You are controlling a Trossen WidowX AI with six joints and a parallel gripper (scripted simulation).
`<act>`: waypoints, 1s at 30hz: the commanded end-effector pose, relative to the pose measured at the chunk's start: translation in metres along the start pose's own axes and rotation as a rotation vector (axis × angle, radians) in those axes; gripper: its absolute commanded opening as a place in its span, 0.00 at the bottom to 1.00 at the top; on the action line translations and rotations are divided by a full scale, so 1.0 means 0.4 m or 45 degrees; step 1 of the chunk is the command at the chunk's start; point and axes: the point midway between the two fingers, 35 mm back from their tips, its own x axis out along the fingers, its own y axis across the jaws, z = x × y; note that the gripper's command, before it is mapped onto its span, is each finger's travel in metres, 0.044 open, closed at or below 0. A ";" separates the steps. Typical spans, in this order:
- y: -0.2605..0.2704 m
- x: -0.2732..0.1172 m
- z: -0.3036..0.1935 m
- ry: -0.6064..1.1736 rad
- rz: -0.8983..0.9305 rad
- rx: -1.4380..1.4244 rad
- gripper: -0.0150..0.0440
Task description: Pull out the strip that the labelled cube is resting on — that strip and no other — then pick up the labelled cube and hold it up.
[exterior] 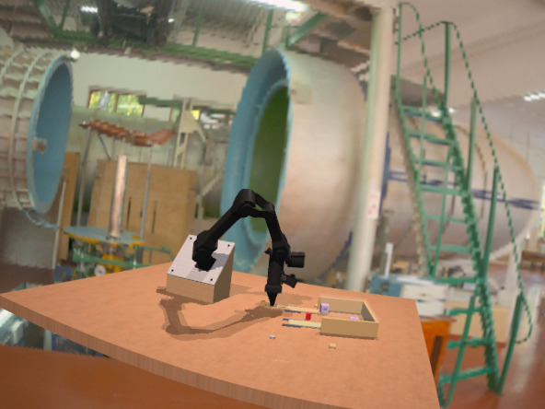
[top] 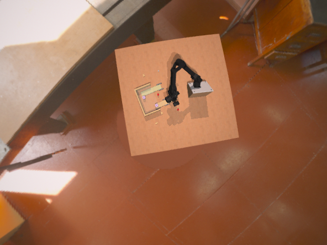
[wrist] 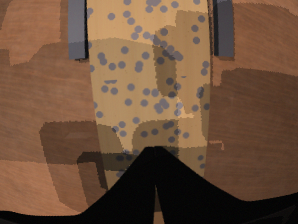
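Purple with a mark on it, a small cube [top: 156, 105] [exterior: 324, 309] looks like the labelled one. From above, it sits on a tan, flat, speckled strip [top: 163, 103] [exterior: 299, 309] [wrist: 150, 100], near the open side of a low, yellowish wooden frame [top: 140, 103] [exterior: 349, 329]. The black gripper [top: 168, 99] [exterior: 272, 305] [wrist: 153, 153] is over the strip's outer end. If the cube rides along with the strip, it could get dragged out or tip over. A pale yellow-green strip [top: 152, 90] [exterior: 301, 324] lies apart from this one, and bumping it would be bad. The orange-brown wooden table [top: 193, 124] [exterior: 138, 341] stands on a shiny red floor [top: 248, 165].

From the side, the fingers point straight down, with the tips at the strip. A little red block [top: 158, 94] [exterior: 308, 316] sits between the strips, so a sideways swing might knock it. Behind, I see a huge round tank with a blue rim [exterior: 236, 161] and a tall green ladder [exterior: 447, 64].

Close up, the fingers are wide apart and pinch nothing I can see. They seem to pull just by pressing. Too light a push could slip; too hard could jam the strip against the table's wood.
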 end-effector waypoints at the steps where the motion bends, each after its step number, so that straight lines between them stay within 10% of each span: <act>1: 0.003 0.013 -0.041 0.040 0.004 -0.012 0.25; 30: 0.005 0.011 -0.128 0.042 0.004 -0.014 0.25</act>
